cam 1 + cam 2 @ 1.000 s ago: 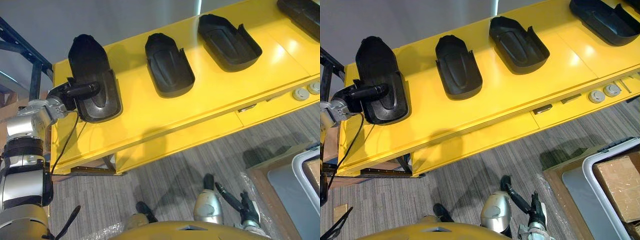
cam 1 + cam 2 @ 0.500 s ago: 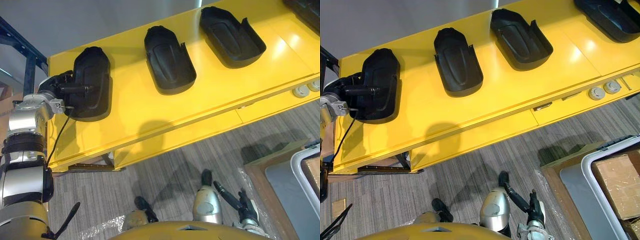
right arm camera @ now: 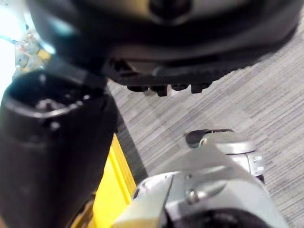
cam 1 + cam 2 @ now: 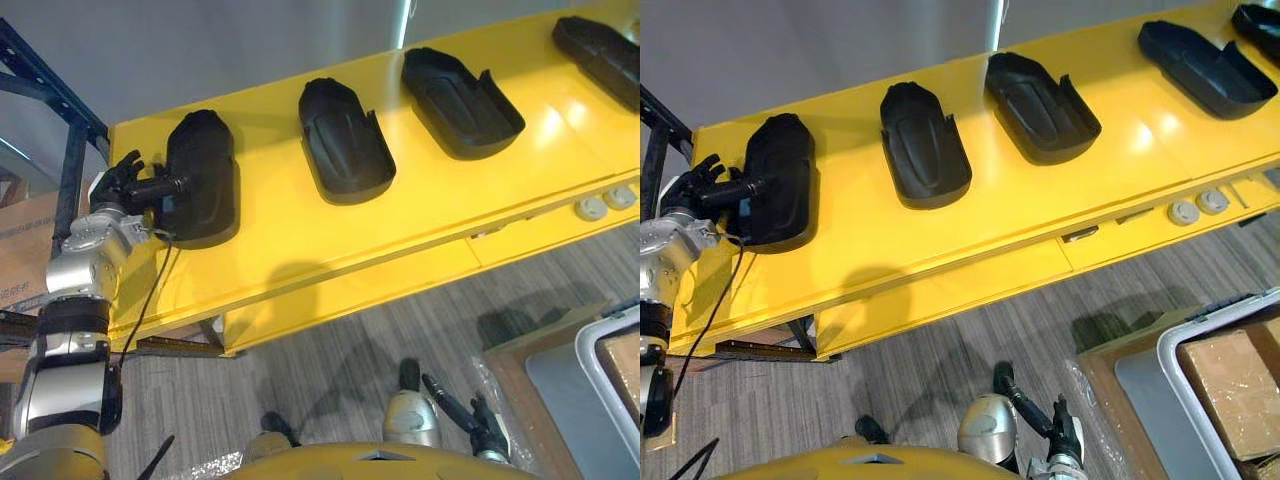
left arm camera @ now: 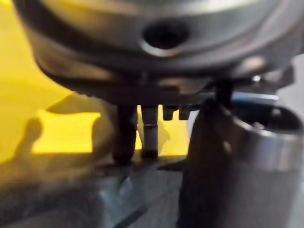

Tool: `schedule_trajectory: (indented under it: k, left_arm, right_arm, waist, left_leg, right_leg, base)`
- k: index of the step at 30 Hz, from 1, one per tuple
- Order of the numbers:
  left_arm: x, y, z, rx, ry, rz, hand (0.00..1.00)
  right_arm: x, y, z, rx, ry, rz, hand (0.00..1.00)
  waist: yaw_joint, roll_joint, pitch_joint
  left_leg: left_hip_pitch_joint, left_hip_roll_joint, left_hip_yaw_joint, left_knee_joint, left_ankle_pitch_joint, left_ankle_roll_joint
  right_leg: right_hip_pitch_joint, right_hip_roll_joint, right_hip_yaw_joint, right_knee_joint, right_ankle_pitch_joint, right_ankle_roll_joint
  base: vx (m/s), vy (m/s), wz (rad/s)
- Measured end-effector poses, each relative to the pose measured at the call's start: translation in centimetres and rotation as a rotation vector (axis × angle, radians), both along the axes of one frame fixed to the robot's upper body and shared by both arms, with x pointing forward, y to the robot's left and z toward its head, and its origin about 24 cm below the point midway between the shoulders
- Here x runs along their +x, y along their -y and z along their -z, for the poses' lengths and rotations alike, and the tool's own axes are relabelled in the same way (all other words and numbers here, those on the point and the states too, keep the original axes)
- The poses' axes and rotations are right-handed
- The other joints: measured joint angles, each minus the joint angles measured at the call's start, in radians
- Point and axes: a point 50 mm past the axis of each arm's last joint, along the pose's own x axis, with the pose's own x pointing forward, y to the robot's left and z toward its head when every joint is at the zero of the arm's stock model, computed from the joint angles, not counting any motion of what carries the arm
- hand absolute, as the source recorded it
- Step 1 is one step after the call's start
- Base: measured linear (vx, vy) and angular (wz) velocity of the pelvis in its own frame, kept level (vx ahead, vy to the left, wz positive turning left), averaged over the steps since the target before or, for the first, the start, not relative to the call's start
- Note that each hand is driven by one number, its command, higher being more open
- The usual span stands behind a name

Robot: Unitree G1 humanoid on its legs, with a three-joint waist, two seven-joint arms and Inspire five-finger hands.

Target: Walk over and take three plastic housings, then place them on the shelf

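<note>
Housing tilted at table's left end; left hand has let go of its rim.

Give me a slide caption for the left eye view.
Left hand has let go of the leftmost black plastic housing on the long yellow table.

No text, label, number or sign can be read here.
</note>
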Motion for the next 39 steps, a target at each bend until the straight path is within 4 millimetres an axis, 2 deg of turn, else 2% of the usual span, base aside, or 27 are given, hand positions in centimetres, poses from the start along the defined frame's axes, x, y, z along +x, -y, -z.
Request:
schedule_trajectory:
  k: [2, 8, 11, 17, 21, 23, 24, 27, 28, 31, 32, 36, 38, 39]
  left_arm:
    - [-0.2, 1.0, 0.1, -0.001, 0.027, 0.025, 1.0]
    - [-0.5, 2.3, 0.1, 0.0, 0.055, 0.064, 1.0]
    - [-0.5, 2.7, -0.8, 0.017, 0.086, 0.072, 1.0]
    - [-0.7, 2.4, -1.0, 0.063, 0.1, 0.04, 1.0]
    - [-2.3, 1.6, -1.2, 0.092, 0.16, -0.016, 1.0]
    - [-3.5, 2.2, -2.0, 0.115, 0.247, -0.002, 1.0]
    - [-4.2, 2.7, -2.2, 0.111, 0.29, 0.005, 1.0]
    - [-8.1, 4.8, -1.9, 0.07, 0.466, 0.009, 1.0]
    - [-10.1, 6.2, -1.3, 0.024, 0.536, 0.007, 1.0]
    - [-12.2, 8.0, 0.3, -0.053, 0.583, 0.017, 1.0]
    - [-13.1, 9.0, 1.5, -0.023, 0.559, 0.059, 1.0]
    - [-13.9, 12.6, 3.2, -0.109, 0.522, 0.306, 1.0]
    - [-13.9, 14.6, 3.5, -0.159, 0.525, 0.48, 1.0]
    - [-13.9, 16.1, 3.7, -0.191, 0.526, 0.62, 1.0]
  right_arm:
    - [0.1, -0.4, 0.0, 0.011, 0.008, 0.002, 1.0]
    - [-0.3, -0.6, 0.3, 0.019, -0.011, 0.008, 1.0]
    - [-0.8, -0.5, 0.5, 0.019, -0.032, 0.021, 1.0]
    - [-2.1, -0.1, 0.9, 0.013, -0.078, 0.037, 1.0]
    - [-2.8, 0.1, 1.0, 0.01, -0.103, 0.052, 1.0]
    - [-3.7, 0.1, 1.2, 0.009, -0.126, 0.074, 1.0]
    - [-4.1, 0.1, 1.2, 0.008, -0.139, 0.085, 1.0]
    - [-4.7, 0.0, 1.3, 0.003, -0.155, 0.111, 1.0]
    - [-4.8, -0.1, 1.3, 0.006, -0.157, 0.118, 1.0]
    - [-5.1, 0.1, 1.3, 0.003, -0.162, 0.13, 1.0]
    - [-5.1, 0.2, 1.3, 0.002, -0.16, 0.132, 1.0]
    - [-4.2, 0.3, 1.3, 0.006, -0.143, 0.115, 1.0]
    - [-3.6, 0.4, 1.4, 0.006, -0.137, 0.1, 1.0]
    - [-3.2, 0.5, 1.4, 0.004, -0.136, 0.086, 1.0]
  waist:
    - [0.013, -0.006, -0.011]
    - [0.036, -0.006, -0.055]
    - [0.044, -0.001, -0.072]
    - [0.057, 0.013, -0.114]
    - [0.061, 0.016, -0.126]
    - [0.081, 0.014, -0.126]
    - [0.085, 0.014, -0.128]
    - [0.086, 0.011, -0.149]
    - [0.087, 0.011, -0.158]
    - [0.093, 0.013, -0.171]
    - [0.1, 0.016, -0.174]
    - [0.112, 0.019, -0.175]
    - [0.11, 0.021, -0.177]
    - [0.109, 0.024, -0.18]
  left_leg:
    - [0.013, 0.001, 0.001, 0.0, 0.0, -0.001]
    - [0.024, 0.01, 0.001, 0.0, 0.0, -0.004]
    - [0.031, 0.011, 0.002, 0.0, 0.0, -0.004]
    - [0.032, 0.013, 0.002, -0.003, 0.002, -0.006]
    - [0.033, 0.013, -0.002, -0.01, 0.006, -0.008]
    - [0.033, 0.011, -0.004, -0.019, 0.011, -0.009]
    - [0.032, 0.012, -0.006, -0.019, 0.011, -0.009]
    - [0.029, 0.012, -0.012, -0.022, 0.011, -0.01]
    - [0.029, 0.012, -0.014, -0.024, 0.01, -0.01]
    - [0.03, 0.013, -0.015, -0.026, 0.009, -0.012]
    - [0.03, 0.014, -0.015, -0.027, 0.009, -0.012]
    - [0.028, 0.015, -0.014, -0.038, 0.009, -0.015]
    - [0.028, 0.015, -0.011, -0.039, 0.016, -0.019]
    - [0.031, 0.014, -0.006, -0.049, 0.021, -0.017]
  right_leg:
    - [0.017, 0.001, -0.008, -0.003, 0.0, 0.0]
    - [0.033, 0.008, -0.015, -0.012, 0.003, -0.003]
    - [0.042, 0.009, -0.015, -0.015, 0.004, -0.004]
    - [0.049, 0.014, -0.018, -0.022, 0.007, -0.007]
    - [0.057, 0.016, -0.026, -0.032, 0.012, -0.007]
    - [0.057, 0.017, -0.03, -0.033, 0.012, -0.007]
    - [0.057, 0.018, -0.033, -0.034, 0.012, -0.007]
    - [0.059, 0.019, -0.053, -0.034, 0.012, -0.007]
    - [0.061, 0.019, -0.063, -0.034, 0.012, -0.007]
    - [0.062, 0.021, -0.064, -0.034, 0.01, -0.01]
    - [0.063, 0.021, -0.066, -0.033, 0.009, -0.011]
    - [0.059, 0.023, -0.075, -0.03, 0.003, -0.021]
    - [0.057, 0.024, -0.075, -0.03, 0.003, -0.021]
    - [0.054, 0.025, -0.074, -0.03, 0.003, -0.021]
  base:
    - [0.0, -0.003, 0.04]
    - [0.0, 0.0, 0.0]
    - [-0.01, -0.003, 0.0]
    - [0.0, 0.0, 0.0]
    - [0.0, -0.001, 0.04]
    - [0.0, 0.003, 0.05]
    - [0.01, 0.0, 0.06]
    - [0.01, 0.002, 0.06]
    - [0.01, 0.008, 0.04]
    - [0.0, 0.003, 0.01]
    - [0.0, 0.0, 0.0]
    - [-0.03, 0.001, 0.05]
    - [-0.01, 0.0, -0.02]
    - [-0.01, 0.005, -0.05]
